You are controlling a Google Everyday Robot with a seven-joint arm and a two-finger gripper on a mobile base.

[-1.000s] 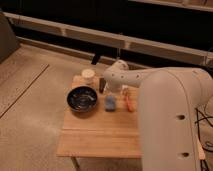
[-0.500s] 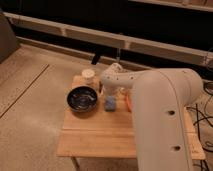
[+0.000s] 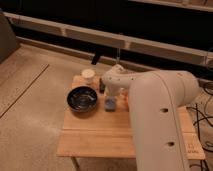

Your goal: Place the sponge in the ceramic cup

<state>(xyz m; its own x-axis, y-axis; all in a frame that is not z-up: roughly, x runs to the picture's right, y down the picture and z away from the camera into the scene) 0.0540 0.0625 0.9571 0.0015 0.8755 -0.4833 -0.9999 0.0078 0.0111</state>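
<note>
the gripper [image 3: 108, 95] is reaching down right at the sponge [image 3: 110, 104] on the table [image 3: 100, 135], just beside the bowl [image 3: 82, 98]; its grip, i cannot tell. the cup [image 3: 88, 75] is sitting behind the bowl.

The arm [image 3: 155, 110] partly hides the gripper [image 3: 110, 98] over the sponge [image 3: 110, 105].

Pale planked wood, matt, on the table [image 3: 100, 136]. Dark glossy glaze, catching light, inside the bowl [image 3: 76, 100]; cream and duller on the ceramic cup [image 3: 88, 75]. Matt, soft-looking blue-grey on the sponge [image 3: 110, 104]. Smooth white moulded shell, faintly shiny, along the arm [image 3: 160, 110] down to the gripper [image 3: 108, 91], just above the sponge. Speckled hard floor [image 3: 30, 105].
</note>
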